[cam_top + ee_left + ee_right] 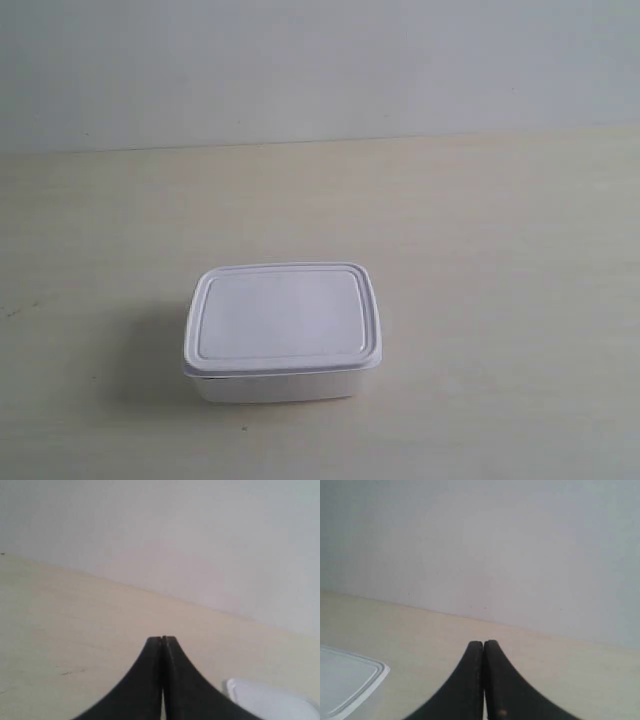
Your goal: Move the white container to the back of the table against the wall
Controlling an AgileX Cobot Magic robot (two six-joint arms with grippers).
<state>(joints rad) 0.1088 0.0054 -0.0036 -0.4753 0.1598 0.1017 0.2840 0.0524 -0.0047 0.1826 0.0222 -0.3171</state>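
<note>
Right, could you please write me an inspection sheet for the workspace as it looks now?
Surface: table, pale beige, faintly speckled.
Job's things: white container, closed and upright on the table, well short of the wall, with bare surface between them.
Clutter: nothing seen.
Grippers: left gripper shut and empty; right gripper shut and empty; neither touches the container, and neither shows in the exterior view.
Cables: nothing seen.
Surroundings: only the plain pale wall behind the table.

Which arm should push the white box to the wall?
Probably the right arm: its view shows more of the white container beside the shut right fingers. The left fingers, also shut, see only a corner.
</note>
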